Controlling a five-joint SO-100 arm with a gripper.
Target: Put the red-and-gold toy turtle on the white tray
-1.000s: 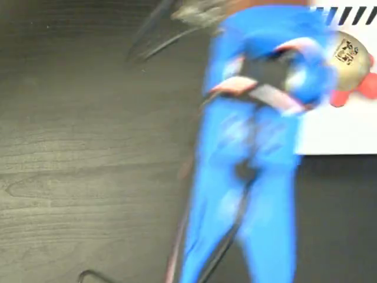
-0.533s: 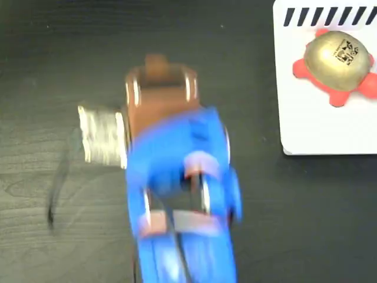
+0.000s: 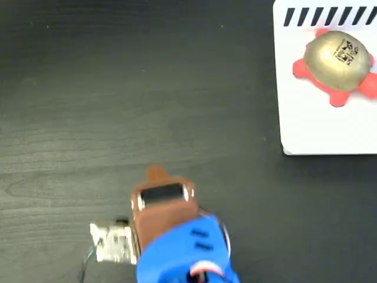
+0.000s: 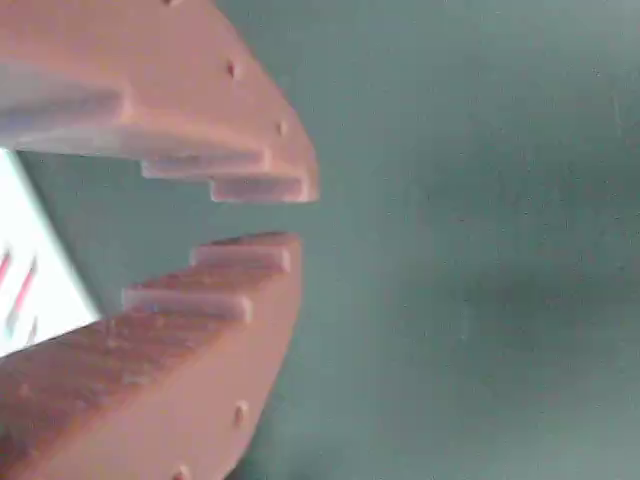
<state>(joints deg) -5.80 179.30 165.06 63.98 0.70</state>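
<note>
Fixed view shows a dark wood-grain table (image 3: 118, 106) filling nearly the whole frame; the white tray (image 3: 318, 127) lies at the upper right corner, cut off by the right edge, with a row of slanted black stripes along its top edge; the blue arm (image 3: 185, 256) enters from the bottom edge left of centre, well apart from the tray, with a brown gripper (image 3: 156, 174) pointing up the picture and a small silvery part (image 3: 113, 242) just beside it on the left; the red-and-gold toy turtle (image 3: 339, 54) sits on the tray just below the stripes, gold shell up with its black mark showing, coral feet resting on the white surface; wrist view has the gripper (image 4: 300, 215) close up, its two stepped brown fingers (image 4: 200, 130) slightly apart with a narrow gap at the tips and nothing between them, over bare dark table.
</note>
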